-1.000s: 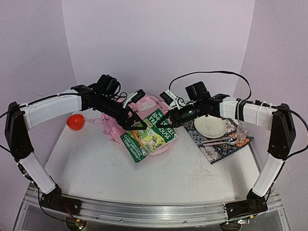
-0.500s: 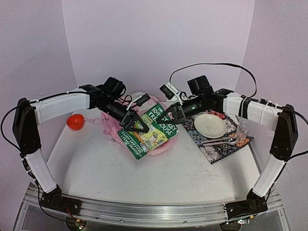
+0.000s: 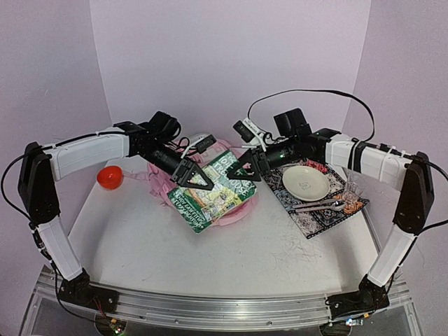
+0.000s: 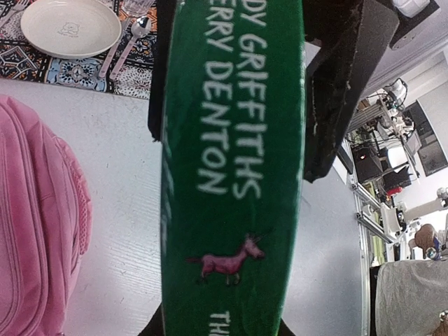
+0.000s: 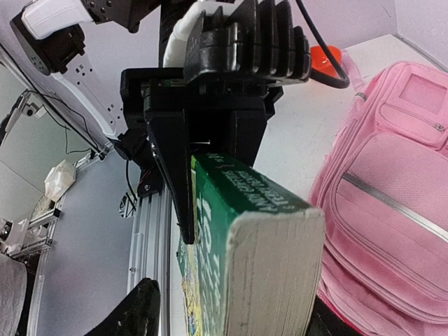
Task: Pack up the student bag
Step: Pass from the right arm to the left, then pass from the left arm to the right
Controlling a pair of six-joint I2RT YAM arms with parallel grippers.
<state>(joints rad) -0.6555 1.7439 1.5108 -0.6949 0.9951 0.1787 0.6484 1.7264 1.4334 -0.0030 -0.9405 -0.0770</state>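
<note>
Swung book (image 3: pixel 210 192) leftward and flatter since earlier frame; handed over to left side. Far left: red-orange round object (image 3: pixel 110 177), smooth, untouched. Next, left gripper (image 3: pixel 197 180) closed narrow on green spine, carrying book alone. Directly under and behind book: student bag (image 5: pixel 392 210), lying on table (image 3: pixel 140 245), probably nearer left arm. Book's long axis near-left to far-right across bag. No open zip visible. Then right gripper (image 3: pixel 246 168), jaws parted, straddling page edge with a gap, gripping nothing. Glossy stiff cover, matte cream page block, soft woven pink fabric, hard black plastic fingers (image 4: pixel 343 91). Far right: white plate (image 3: pixel 305 183) on patterned mat (image 3: pixel 318 213).
</note>
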